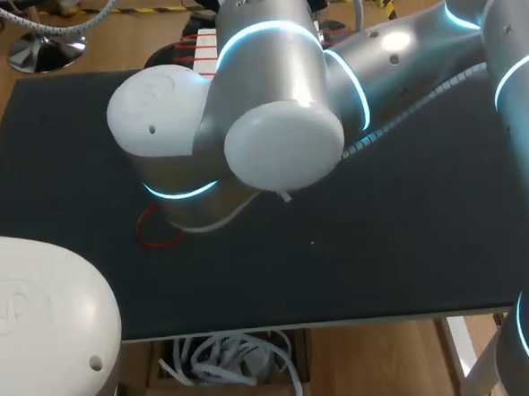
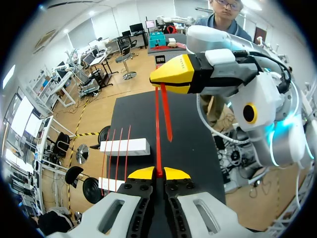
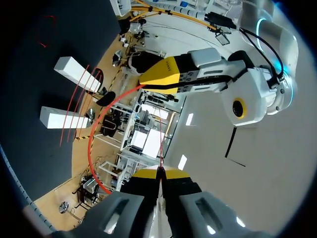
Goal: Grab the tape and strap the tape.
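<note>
Clearly the left gripper (image 2: 158, 173) has its yellow tips pinched narrow on the tape (image 2: 158, 134), a thin red strip held at its near end. From there the strip runs straight ahead, off the table (image 2: 188, 144), to the right gripper (image 2: 163, 79), which is also clamped on it. A short free tail hangs below those fingers. In the right wrist view the part beyond the grip bows in a wide arc, so I judge the strip very light, springy along its length and limp sideways, probably with a slick face. A pinch flat across its width and close to an end should hold best. A grip taken mid-span would likely let it buckle or twist.

Further out on the dark mat, two white blocks (image 2: 125, 147) carry spare red strips (image 2: 117, 148) laid across them. In front of them a red loop (image 1: 154, 232) lies flat, possibly a strap already closed, though the arms hide most of it from above.
</note>
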You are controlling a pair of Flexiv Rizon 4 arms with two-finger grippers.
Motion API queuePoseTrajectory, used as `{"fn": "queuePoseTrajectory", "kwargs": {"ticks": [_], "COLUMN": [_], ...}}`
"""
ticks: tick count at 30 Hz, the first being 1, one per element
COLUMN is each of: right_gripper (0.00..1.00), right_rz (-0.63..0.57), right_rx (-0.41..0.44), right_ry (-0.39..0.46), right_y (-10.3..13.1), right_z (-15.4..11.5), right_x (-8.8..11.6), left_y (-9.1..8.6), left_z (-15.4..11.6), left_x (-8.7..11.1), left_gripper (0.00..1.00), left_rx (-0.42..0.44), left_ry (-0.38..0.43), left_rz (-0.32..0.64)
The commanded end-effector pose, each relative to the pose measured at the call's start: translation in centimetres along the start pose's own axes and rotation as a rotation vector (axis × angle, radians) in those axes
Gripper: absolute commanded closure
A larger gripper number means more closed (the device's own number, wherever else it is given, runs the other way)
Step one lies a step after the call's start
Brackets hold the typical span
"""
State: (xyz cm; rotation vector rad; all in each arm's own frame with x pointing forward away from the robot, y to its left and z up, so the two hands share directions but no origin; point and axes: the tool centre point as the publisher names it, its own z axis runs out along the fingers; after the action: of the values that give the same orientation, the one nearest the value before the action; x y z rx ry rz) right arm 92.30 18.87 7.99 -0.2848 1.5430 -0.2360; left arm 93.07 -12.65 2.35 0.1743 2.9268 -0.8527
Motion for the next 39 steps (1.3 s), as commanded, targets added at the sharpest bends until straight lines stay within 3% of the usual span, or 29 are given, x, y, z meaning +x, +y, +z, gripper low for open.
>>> {"fn": "queuePoseTrajectory", "kwargs": {"ticks": [1, 14, 25, 39], "right_gripper": [1.00, 1.00, 1.00, 1.00], "right_rz": [-0.015, -0.111, -0.137, -0.108], "right_rx": [-0.011, -0.048, 0.050, 0.046], "right_ry": [0.024, 0.010, -0.002, 0.008], "right_y": [0.1, 0.6, 1.5, 2.9], "right_z": [-0.4, -0.6, 0.8, 1.2], "right_x": [-0.3, -0.2, 0.1, -0.2], "left_y": [-0.1, -0.1, -0.1, -0.1], "left_z": [-0.1, -0.1, -0.1, -0.1], "left_x": [0.0, 0.0, 0.0, 0.0], "left_gripper": [1.00, 1.00, 1.00, 1.00], "left_rx": [-0.005, -0.005, -0.005, -0.005], "left_ry": [0.002, 0.002, 0.002, 0.002], "left_rz": [-0.002, -0.002, -0.002, -0.002]}}
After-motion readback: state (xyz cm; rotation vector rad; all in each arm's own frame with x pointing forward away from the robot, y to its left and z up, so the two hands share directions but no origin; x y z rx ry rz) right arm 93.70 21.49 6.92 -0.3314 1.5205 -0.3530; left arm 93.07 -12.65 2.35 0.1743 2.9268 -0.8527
